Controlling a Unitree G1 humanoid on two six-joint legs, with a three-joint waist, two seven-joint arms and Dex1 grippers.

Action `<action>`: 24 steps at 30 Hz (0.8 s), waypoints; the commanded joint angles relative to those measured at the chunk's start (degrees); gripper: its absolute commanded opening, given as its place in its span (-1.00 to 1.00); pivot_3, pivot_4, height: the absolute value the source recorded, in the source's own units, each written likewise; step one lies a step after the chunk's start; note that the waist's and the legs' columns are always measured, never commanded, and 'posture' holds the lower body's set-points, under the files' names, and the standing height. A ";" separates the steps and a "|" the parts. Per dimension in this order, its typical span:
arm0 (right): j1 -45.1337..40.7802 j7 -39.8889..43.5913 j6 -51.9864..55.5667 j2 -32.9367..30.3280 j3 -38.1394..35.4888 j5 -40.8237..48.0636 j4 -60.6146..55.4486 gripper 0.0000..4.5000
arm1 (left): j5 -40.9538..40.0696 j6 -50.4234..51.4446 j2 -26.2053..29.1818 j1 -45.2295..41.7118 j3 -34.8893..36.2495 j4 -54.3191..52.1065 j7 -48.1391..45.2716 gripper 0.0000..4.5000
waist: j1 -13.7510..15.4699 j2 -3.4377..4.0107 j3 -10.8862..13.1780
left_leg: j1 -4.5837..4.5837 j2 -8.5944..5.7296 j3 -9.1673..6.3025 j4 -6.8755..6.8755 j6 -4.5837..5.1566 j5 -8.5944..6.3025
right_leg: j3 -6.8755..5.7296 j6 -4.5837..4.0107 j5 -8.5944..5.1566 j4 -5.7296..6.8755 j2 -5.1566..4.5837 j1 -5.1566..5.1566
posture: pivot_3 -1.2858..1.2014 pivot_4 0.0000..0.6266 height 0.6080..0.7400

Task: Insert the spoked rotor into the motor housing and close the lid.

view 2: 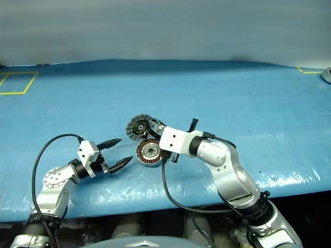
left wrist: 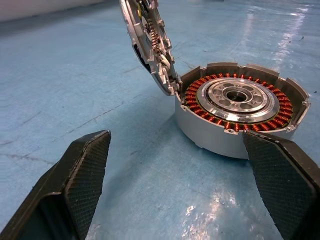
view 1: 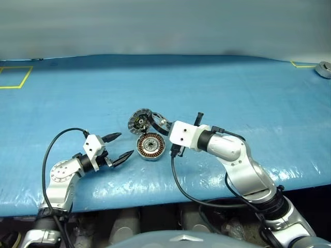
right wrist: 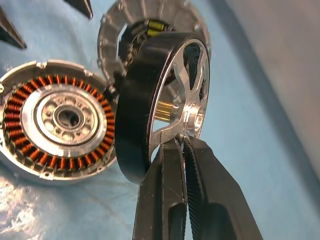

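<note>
Spoked rotor (right wrist: 172, 95) pinched at its rim by right gripper (right wrist: 182, 150), raised just beside motor housing (view 1: 150, 146). Lid (view 1: 139, 121) propped tilted against housing, unlabelled. Left gripper (view 1: 117, 146) near housing, jaws wide, empty.

A: Where do the head views look from?
B: High, forward and down over the blue desk (view 1: 232, 88).
A: The wrist views?
B: Close and low; both share the motor housing (left wrist: 235, 112).

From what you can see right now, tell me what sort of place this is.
Probably a robot assembly test bench. A wide table under a blue cover carries yellow taped squares, and motor parts lie out on it: a copper-wound motor housing, a propped-up lid, and a spoked rotor held in the right gripper.
</note>
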 commanded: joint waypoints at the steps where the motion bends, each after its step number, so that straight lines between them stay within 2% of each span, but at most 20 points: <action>1: -0.74 -1.58 1.04 0.04 0.55 -3.08 -0.33 -0.98 | -0.05 -1.05 0.43 0.11 1.30 -0.70 0.08 1.00 | 0.03 0.00 0.00 | 0.00 -0.01 0.01 0.02 -0.01 0.00 | 0.01 -0.01 -0.03 0.00 0.00 0.01 | 0.03 -0.52 1.00; 24: 1.04 -4.78 0.36 -1.68 -2.37 -4.77 7.32 -0.98 | -0.73 -0.58 0.97 2.67 2.01 -3.02 1.33 1.00 | -0.05 0.00 0.00 | 0.01 0.03 0.00 -0.05 -0.03 0.02 | 0.00 0.11 0.06 0.03 0.02 -0.05 | 0.03 -0.52 1.00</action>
